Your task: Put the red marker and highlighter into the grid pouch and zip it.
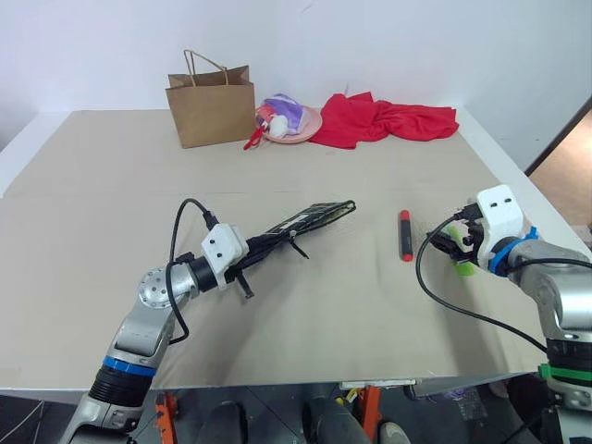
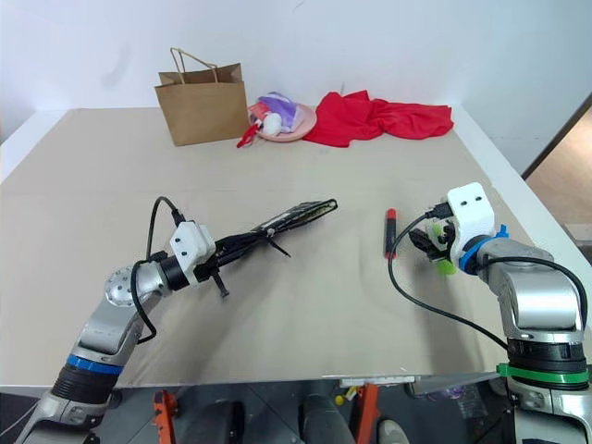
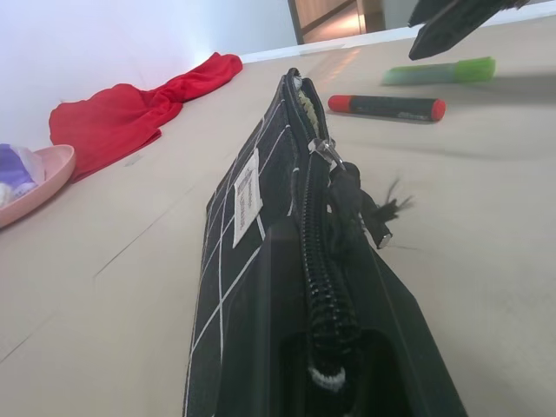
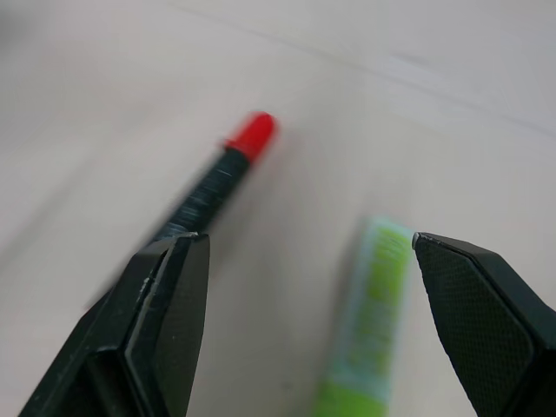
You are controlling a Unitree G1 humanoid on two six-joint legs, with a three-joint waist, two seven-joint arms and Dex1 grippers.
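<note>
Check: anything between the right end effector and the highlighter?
Nothing visible. The right end effector is open above the highlighter, with bare table around it; the marker lies apart, to one side.

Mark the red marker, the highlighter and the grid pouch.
red marker (image 1: 405, 236), left eye view, mid-barrel.
highlighter (image 3: 439, 71), left wrist view, green body.
grid pouch (image 3: 248, 187), left wrist view, white label on its side.

On the counter you have one red marker, one highlighter and one grid pouch. Beyond the pouch you can count one brown paper bag, one pink dish and one red cloth.
</note>
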